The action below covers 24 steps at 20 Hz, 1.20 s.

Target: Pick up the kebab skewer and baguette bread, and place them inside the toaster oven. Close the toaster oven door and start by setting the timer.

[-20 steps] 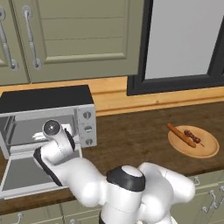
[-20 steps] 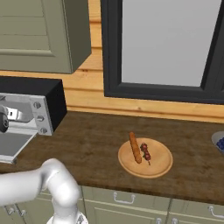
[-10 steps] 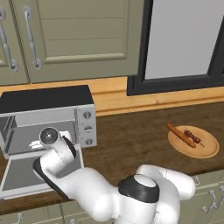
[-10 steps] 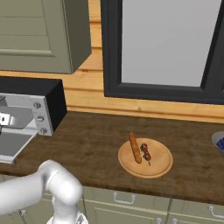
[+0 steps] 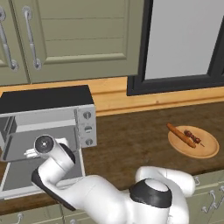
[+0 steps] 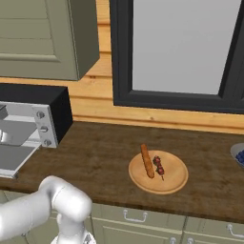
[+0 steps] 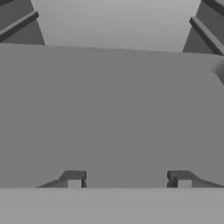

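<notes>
- Narrowing since a second before, the jaws (image 7: 129,183) stood partly spread, pinching nothing visible, at the open toaster oven (image 5: 48,118).
- Beneath them lay its lowered door (image 5: 26,175).
- Well away, the kebab skewer (image 6: 159,167) and baguette bread (image 6: 147,161) sat unmoved on their plate (image 6: 178,178) on the tabletop (image 5: 131,131); loading had not begun.

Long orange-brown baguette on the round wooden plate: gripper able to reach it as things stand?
Probably not directly: the gripper sits at the open silver toaster oven, while the baguette lies far across the counter. Nothing covers it.
</notes>
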Available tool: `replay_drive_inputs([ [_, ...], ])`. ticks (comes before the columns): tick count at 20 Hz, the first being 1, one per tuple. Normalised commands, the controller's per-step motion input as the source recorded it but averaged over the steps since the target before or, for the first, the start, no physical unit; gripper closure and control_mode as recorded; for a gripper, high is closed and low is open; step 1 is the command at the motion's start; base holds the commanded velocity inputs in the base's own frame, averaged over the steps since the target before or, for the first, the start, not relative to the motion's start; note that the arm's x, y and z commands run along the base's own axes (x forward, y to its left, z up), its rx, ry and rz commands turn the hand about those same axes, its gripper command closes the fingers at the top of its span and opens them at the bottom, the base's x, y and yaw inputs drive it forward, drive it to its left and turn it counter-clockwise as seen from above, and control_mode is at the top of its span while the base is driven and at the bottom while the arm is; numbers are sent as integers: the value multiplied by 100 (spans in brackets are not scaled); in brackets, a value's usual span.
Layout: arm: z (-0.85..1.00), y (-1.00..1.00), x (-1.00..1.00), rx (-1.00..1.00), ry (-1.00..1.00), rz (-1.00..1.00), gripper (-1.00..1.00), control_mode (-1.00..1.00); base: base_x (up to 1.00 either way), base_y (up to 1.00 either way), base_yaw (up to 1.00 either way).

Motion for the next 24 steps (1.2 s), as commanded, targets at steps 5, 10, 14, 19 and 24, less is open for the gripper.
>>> replay_drive_inputs([
  [5,-39,28,-73,0,4,0,-100,-100,0,0,0],
  [10,54,-34,-69,11,0,-2,-100,-100,0,0,0],
  [14,84,-65,-95,18,0,-8,-100,-100,0,0,0],
  [19,88,-97,-39,22,9,-17,-100,-100,0,0,0],
  [24,68,-100,0,18,20,-16,-100,-100,0,0,0],
])
